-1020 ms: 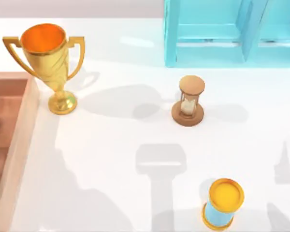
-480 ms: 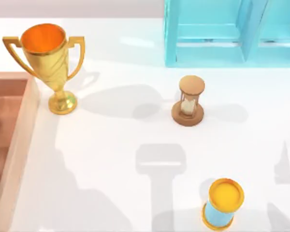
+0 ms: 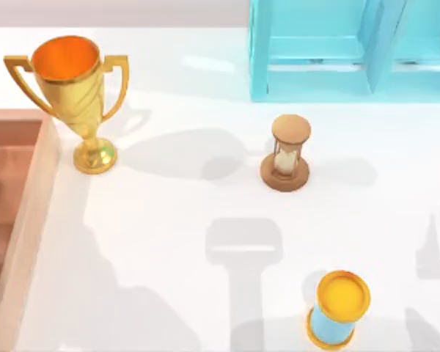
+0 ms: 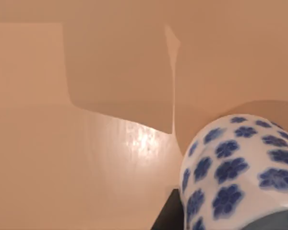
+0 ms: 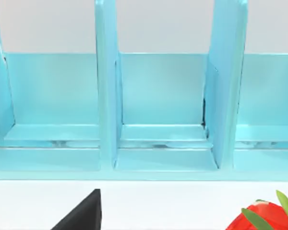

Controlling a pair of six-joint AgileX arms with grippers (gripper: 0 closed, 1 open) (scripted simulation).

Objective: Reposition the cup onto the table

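Cup (image 4: 240,172) looms at the left wrist view's lower right over the tray (image 4: 86,143) (gripper's hold, I can't tell), so lift clear of the rim before crossing to the surface (image 3: 205,205).

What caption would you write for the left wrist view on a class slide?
Blue-flowered white cup seen close up from the left wrist, over the reddish-brown tray floor.

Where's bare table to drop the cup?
Widest free patch on the table: between the tray rim at left, the trophy and hourglass behind, and the yellow-topped cylinder. Another strip lies right of the hourglass. Mostly bare near the blue rack. The cup sits close in the left wrist view.
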